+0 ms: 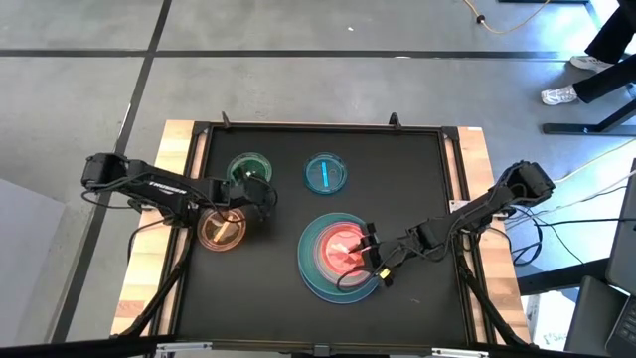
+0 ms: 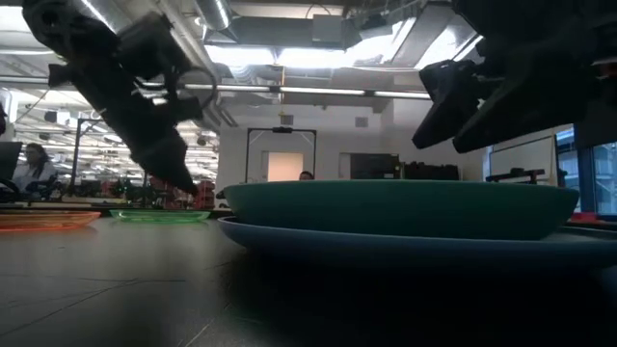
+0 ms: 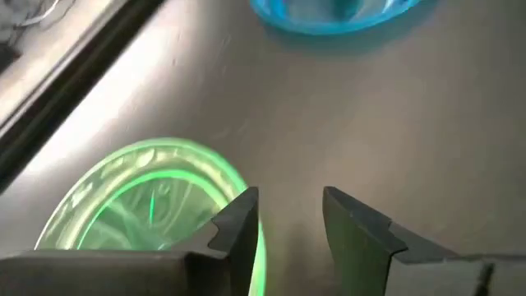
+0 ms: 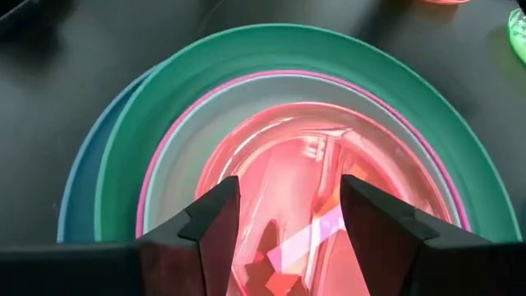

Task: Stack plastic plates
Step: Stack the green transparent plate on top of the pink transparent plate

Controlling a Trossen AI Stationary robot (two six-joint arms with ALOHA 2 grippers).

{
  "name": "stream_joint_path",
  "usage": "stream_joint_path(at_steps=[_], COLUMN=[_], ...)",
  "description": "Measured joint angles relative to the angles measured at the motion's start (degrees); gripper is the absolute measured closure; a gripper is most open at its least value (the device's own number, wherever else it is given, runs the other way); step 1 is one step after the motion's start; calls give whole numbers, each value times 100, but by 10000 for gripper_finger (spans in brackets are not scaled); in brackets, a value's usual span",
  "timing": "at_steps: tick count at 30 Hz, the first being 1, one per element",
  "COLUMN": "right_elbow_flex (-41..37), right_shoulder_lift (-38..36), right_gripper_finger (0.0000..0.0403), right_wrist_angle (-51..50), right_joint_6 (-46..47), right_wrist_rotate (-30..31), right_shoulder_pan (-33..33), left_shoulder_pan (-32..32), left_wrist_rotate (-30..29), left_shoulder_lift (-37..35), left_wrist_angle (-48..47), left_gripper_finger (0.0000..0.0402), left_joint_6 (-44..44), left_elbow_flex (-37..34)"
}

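High view, stack: the large blue plate (image 1: 310, 283), the teal plate (image 1: 320, 235) and a small pink plate (image 1: 340, 251) lie nested directly under the right pincer (image 1: 370, 255).
High view, loose plates: the small green plate (image 1: 248, 167) sits just beside the left pincer (image 1: 260, 194); the small orange plate (image 1: 221, 229) is near it on the arm's other side; the small blue plate (image 1: 325, 173) lies farther off on the desk (image 1: 397, 179).
Low view: the teal plate (image 2: 400, 207) rests in the blue plate (image 2: 289, 241) close to the camera; both arms hang above the desk.
Left wrist view: the left pincer (image 3: 289, 218) is partly open and holds nothing, one finger (image 3: 238, 226) over the green plate's (image 3: 140, 197) rim, the blue plate (image 3: 329, 16) well ahead.
Right wrist view: the right pincer (image 4: 289, 215) is spread moderately and empty, over the pink plate (image 4: 312, 164), which sits in a pale pink-rimmed plate (image 4: 177, 177) inside the teal plate (image 4: 271, 49).
Handling: the small plates look light, stiff, glossy and likely slippery; I would pinch the raised rim, one finger inside and one outside, as the flat centre offers no hold.
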Motion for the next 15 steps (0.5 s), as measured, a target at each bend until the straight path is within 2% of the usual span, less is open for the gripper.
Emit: stream_joint_path(at_steps=[11, 15], right_elbow_flex=[4, 4], right_shoulder_lift=[130, 140], right_gripper_finger=[200, 200], right_wrist_angle=[87, 79], right_joint_6=[-1, -1], right_wrist_rotate=[42, 42], right_shoulder_pan=[0, 0], left_shoulder_pan=[427, 531], left_wrist_rotate=[24, -228], left_shoulder_lift=[675, 831], left_wrist_angle=[-110, -100], left_gripper_finger=[271, 271], left_joint_6=[79, 128], left_elbow_flex=[0, 0])
